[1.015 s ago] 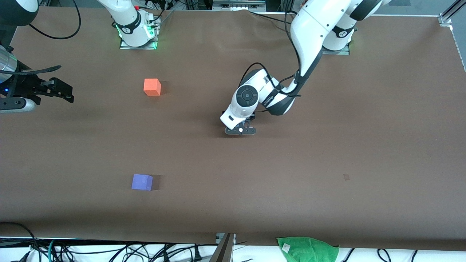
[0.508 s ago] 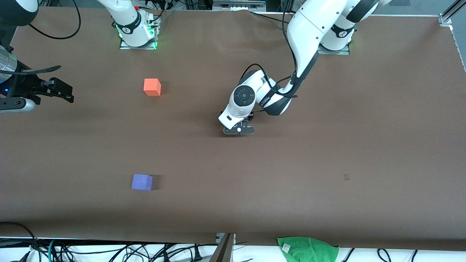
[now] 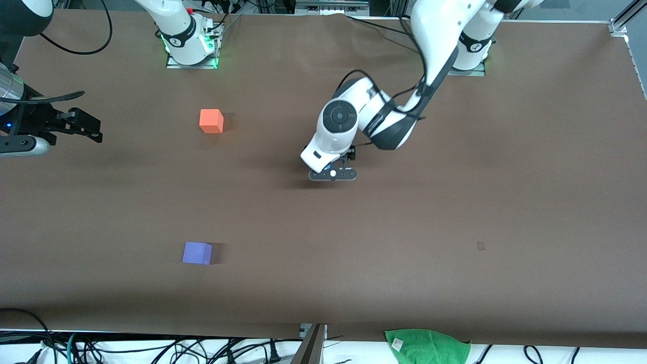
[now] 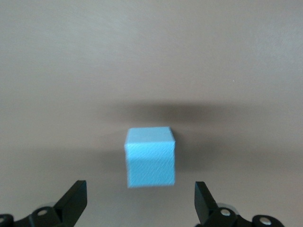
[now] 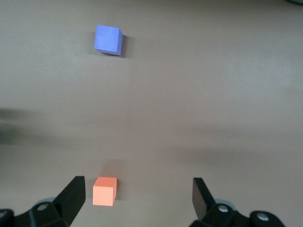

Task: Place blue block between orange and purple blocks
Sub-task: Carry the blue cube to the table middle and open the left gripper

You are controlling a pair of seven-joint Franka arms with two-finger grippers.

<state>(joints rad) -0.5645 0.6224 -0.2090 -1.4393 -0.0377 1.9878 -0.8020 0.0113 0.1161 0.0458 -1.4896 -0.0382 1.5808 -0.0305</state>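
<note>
The blue block sits on the brown table, seen in the left wrist view just ahead of the wide gap between my left gripper's fingers, touching neither. In the front view my left gripper hangs low over the table's middle and its hand hides the block. The orange block lies toward the right arm's end; it also shows in the right wrist view. The purple block lies nearer the front camera, also in the right wrist view. My right gripper waits open and raised at the right arm's end, its fingers showing in its wrist view.
A green cloth lies at the table's front edge. Cables run along the front edge and round the arm bases. A small dark mark is on the table toward the left arm's end.
The left arm's hand has risen. The orange and purple blocks and the right arm have not moved.
</note>
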